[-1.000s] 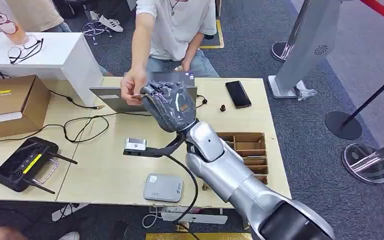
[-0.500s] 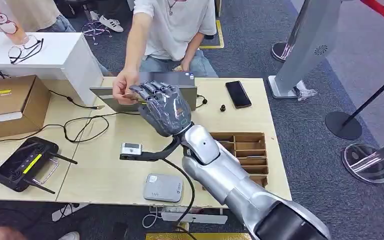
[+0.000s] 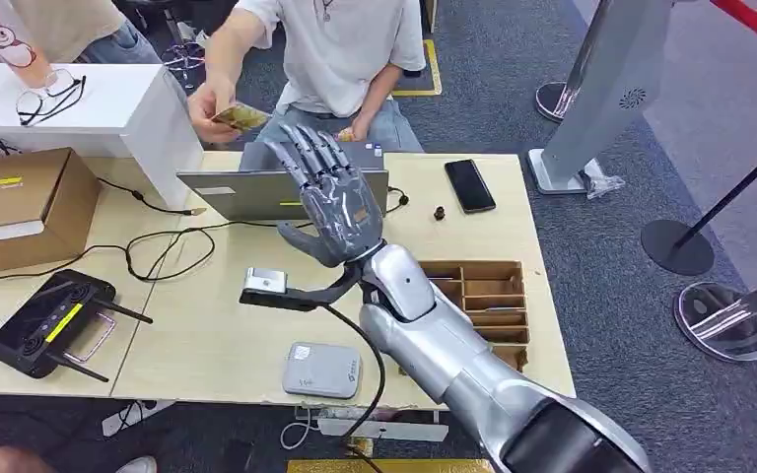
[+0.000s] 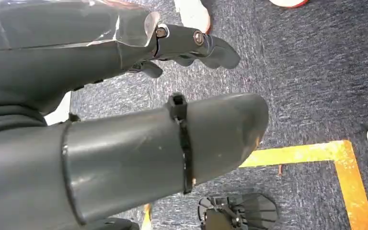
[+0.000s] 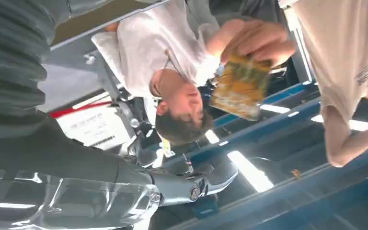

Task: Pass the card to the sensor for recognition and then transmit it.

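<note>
I see the card (image 3: pixel 240 117) in a person's hand (image 3: pixel 209 115), up and left of my right hand (image 3: pixel 333 200), whose fingers (image 3: pixel 308 158) are spread, holding nothing, above the counter (image 3: pixel 207 345). My left hand's (image 4: pixel 124 96) fingers hang apart, empty, over carpet.

The robot's silver right arm (image 3: pixel 453 345) reaches up and forward from the lower right, bent at the elbow, its forearm rising to a dark grey, plastic-wrapped right hand (image 3: pixel 333 202). That hand stands upright with the back of it toward the robot's head, its dark fingers (image 3: pixel 308 153) straight and fanned apart, its thumb (image 3: pixel 296 235) stuck out to the side, and nothing in it. The grey left hand (image 4: pixel 124 120) hangs low (pointing at the floor), thick thumb extended, darker fingers (image 4: pixel 196 43) loosely curled and holding nothing.
</note>
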